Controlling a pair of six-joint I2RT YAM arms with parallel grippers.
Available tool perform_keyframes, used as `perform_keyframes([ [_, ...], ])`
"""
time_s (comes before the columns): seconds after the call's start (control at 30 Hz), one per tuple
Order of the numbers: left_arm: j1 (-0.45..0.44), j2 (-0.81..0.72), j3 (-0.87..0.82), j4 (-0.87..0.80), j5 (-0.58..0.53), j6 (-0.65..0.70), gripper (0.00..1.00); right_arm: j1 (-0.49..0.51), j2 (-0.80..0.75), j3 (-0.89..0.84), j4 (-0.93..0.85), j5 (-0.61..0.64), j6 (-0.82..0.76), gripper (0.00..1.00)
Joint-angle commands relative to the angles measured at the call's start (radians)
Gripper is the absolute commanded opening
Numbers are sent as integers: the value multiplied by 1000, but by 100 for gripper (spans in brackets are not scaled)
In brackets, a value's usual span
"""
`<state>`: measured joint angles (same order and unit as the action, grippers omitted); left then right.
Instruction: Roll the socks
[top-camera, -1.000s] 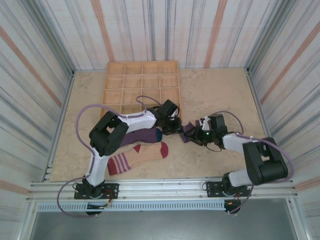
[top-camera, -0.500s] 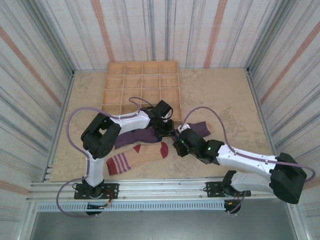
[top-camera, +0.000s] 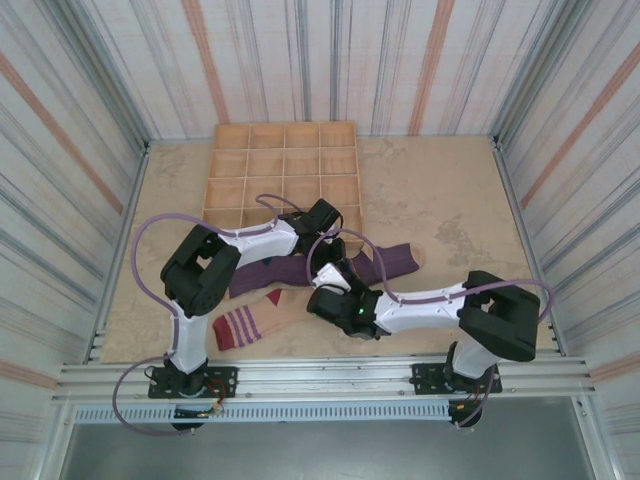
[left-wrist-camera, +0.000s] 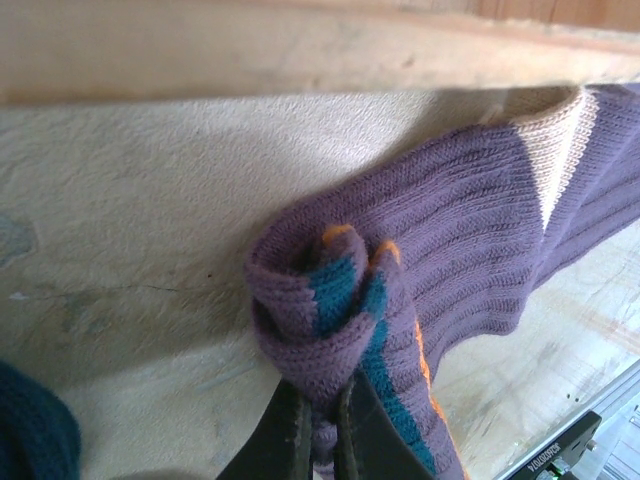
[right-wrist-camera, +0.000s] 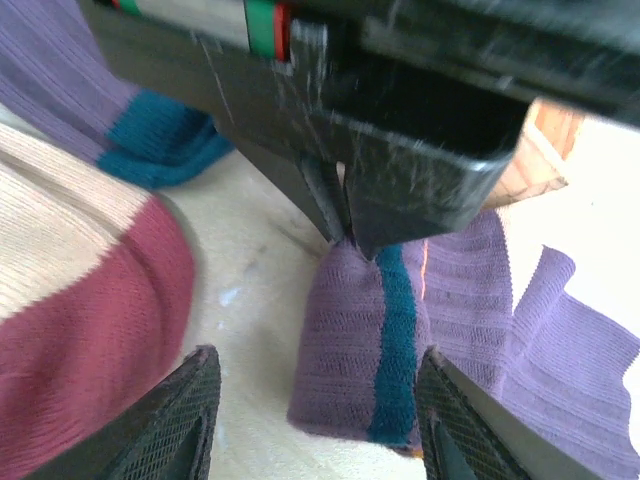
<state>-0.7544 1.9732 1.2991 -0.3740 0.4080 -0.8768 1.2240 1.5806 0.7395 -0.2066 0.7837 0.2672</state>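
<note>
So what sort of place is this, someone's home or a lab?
Probably a robot test cell: striped walls box in the table, two arms are bolted at its near edge, and socks lie by a wooden grid tray.

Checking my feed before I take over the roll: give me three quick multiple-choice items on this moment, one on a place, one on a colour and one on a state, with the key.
1. Where does the wooden tray lie?
A. on the far side of the table
B. at the near edge, between the arm bases
C. against the right wall

2. What colour is the wide band on the rolled end of the purple sock?
A. red
B. yellow
C. teal

3. How is the left gripper?
A. open above the table
B. shut on the purple sock's roll
C. shut on nothing

Key:
1 A, the top view shows it at the table's far side.
2 C, the left wrist view shows teal across the roll.
3 B, its fingers pinch the roll's lower edge.
</note>
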Motion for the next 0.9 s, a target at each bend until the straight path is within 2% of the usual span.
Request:
perform_keyframes([
  [0.0, 12, -30, -1, -51, 16, 22, 0, -10, 61, 14, 0, 81, -5, 54],
  [0.2, 16, -30, -1, -52, 32, 32, 0, -15, 189, 42, -13, 110, 40, 50],
  [0.37, 20, -33, -6, -51, 40, 44, 0, -18, 235, 66, -27, 111, 80, 39],
  [0.47, 22, -39, -14, -40, 44, 50, 1, -42, 222, 58, -25, 84, 98, 27],
  [0.57, 26, -52, -28, -17, 49, 54, 13, -77, 183, 24, 11, 19, 96, 12],
  [0.63, 29, -65, -40, 0, 47, 53, 32, -97, 149, -5, 43, -35, 92, 0],
  [0.7, 32, -85, -55, 28, 48, 49, 47, -127, 108, -41, 78, -107, 92, 0],
  [0.87, 30, -127, -69, 90, 44, 25, 55, -228, -16, -151, 184, -363, 110, 0],
])
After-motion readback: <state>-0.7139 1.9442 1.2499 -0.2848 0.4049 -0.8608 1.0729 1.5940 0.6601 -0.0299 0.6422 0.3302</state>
